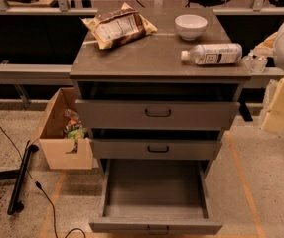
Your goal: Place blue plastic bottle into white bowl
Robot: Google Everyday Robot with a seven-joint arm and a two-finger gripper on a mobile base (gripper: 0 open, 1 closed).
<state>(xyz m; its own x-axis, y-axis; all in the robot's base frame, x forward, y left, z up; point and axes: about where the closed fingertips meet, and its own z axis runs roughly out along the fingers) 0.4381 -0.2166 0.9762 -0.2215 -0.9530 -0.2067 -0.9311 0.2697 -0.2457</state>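
Observation:
The blue plastic bottle (213,53) lies on its side near the front right corner of the cabinet top, with its white cap pointing left. The white bowl (190,26) stands upright and empty behind it, towards the back right, with a gap between the two. My gripper (280,103) is at the far right edge of the view. It is off the cabinet's right side, higher than the top, and apart from the bottle. It holds nothing that I can see.
A brown snack bag (118,28) lies at the back left of the cabinet top (147,58). Small clear items (254,62) sit just past the right edge. The bottom drawer (154,197) is pulled out, and the two above it are slightly open. A cardboard box (65,133) and cables lie on the floor at left.

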